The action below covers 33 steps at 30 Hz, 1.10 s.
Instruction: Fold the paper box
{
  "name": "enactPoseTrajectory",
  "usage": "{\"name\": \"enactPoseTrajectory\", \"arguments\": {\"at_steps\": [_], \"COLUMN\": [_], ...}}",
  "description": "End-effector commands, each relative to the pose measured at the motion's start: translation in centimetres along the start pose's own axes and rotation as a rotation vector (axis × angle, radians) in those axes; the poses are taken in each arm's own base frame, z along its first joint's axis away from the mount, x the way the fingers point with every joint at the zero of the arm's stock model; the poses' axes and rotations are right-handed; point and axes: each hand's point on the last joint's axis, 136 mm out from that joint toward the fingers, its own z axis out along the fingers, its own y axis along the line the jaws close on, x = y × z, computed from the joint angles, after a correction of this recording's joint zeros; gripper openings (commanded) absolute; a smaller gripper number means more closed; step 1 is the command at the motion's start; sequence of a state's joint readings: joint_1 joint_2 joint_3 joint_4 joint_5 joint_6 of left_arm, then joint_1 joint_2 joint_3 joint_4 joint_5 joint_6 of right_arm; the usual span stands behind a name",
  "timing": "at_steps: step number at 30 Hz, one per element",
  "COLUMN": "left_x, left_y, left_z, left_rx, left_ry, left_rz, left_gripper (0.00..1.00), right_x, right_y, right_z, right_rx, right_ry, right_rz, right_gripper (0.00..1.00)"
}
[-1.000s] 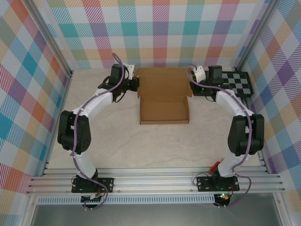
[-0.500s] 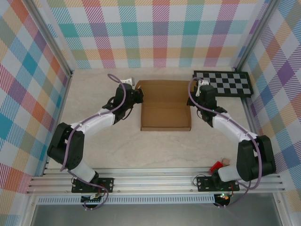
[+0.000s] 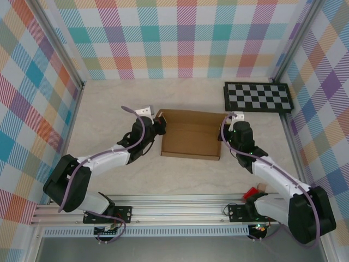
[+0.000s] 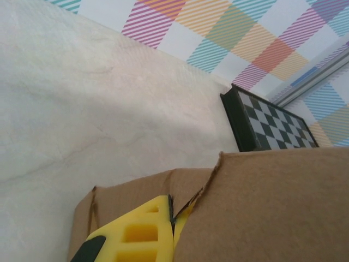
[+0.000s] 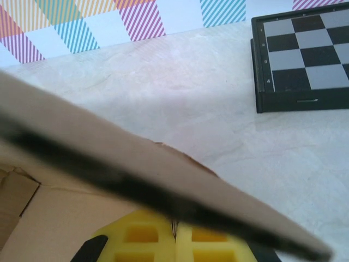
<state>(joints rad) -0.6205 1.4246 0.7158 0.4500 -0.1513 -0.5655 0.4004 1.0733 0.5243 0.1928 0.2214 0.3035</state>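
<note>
The paper box point(image 3: 191, 136) is plain brown cardboard in the middle of the table, with its big lid panel standing up behind the open shallow tray. My left gripper point(image 3: 160, 125) is shut and sits against the box's left end. In the left wrist view its yellow fingers point(image 4: 147, 234) press together behind a cardboard flap point(image 4: 272, 207). My right gripper point(image 3: 223, 134) is shut at the box's right end. In the right wrist view its yellow fingers point(image 5: 144, 237) meet under a blurred cardboard edge point(image 5: 82, 142). A thin cardboard edge shows between the left pair of jaws.
A black-and-white checkerboard panel point(image 3: 258, 97) lies at the back right, near the wall. A small red object point(image 3: 252, 192) sits by the right arm's base. Plaid walls enclose three sides, and aluminium rails point(image 3: 180, 210) run along the near edge.
Both arms have swept from the back toward the near side. The box's rear panel, flat a second ago, has swung up behind the open tray. The box has slid slightly nearer.
</note>
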Motion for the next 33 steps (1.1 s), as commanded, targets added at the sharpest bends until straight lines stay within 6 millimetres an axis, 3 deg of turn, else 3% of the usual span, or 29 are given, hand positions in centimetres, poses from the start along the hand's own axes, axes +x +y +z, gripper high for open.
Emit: {"name": "enactPoseTrajectory", "arguments": {"at_steps": [1,5,11,15,17,21,25,26,29,33], "left_x": [9.2,9.9,5.3,3.0,2.8,-0.2,1.1,1.6,2.6,3.4], "left_y": [2.6,4.7,5.4,6.6,7.1,7.5,9.9,10.3,10.7,11.6], "left_z": [-1.6,-2.2,0.7,3.1,3.9,5.1,7.2,7.0,5.3,1.1], "left_rx": [-0.054,-0.098,-0.078,-0.042,-0.036,-0.028,-0.076,-0.08,-0.09,-0.153], "left_ry": [0.292,0.284,0.146,0.077,0.071,-0.041,0.079,0.105,0.144,0.182], "left_rz": [0.0,0.066,0.257,0.294,0.339,0.399,0.352,0.285,0.107,-0.083], "left_gripper": [0.0,0.0,0.0,0.0,0.0,0.0,0.0,0.06,0.43,0.68], "right_x": [7.8,6.8,1.9,-0.5,-0.8,-1.4,1.0,1.8,2.7,4.1], "right_y": [0.8,1.4,4.1,5.9,6.0,5.9,4.9,4.0,3.4,2.1], "right_z": [-0.8,-0.4,4.2,7.9,9.2,10.6,11.9,11.9,11.6,12.0], "right_rx": [-0.063,-0.086,-0.163,-0.205,-0.19,-0.184,-0.143,-0.108,-0.082,-0.009], "right_ry": [0.253,0.209,0.035,-0.039,-0.035,-0.098,-0.001,0.014,0.035,0.138], "right_rz": [0.002,-0.015,-0.12,-0.191,-0.218,-0.266,-0.264,-0.245,-0.268,-0.282], "right_gripper": [0.0,0.0,0.0,0.0,0.0,0.0,0.0,0.0,0.0,0.0]}}
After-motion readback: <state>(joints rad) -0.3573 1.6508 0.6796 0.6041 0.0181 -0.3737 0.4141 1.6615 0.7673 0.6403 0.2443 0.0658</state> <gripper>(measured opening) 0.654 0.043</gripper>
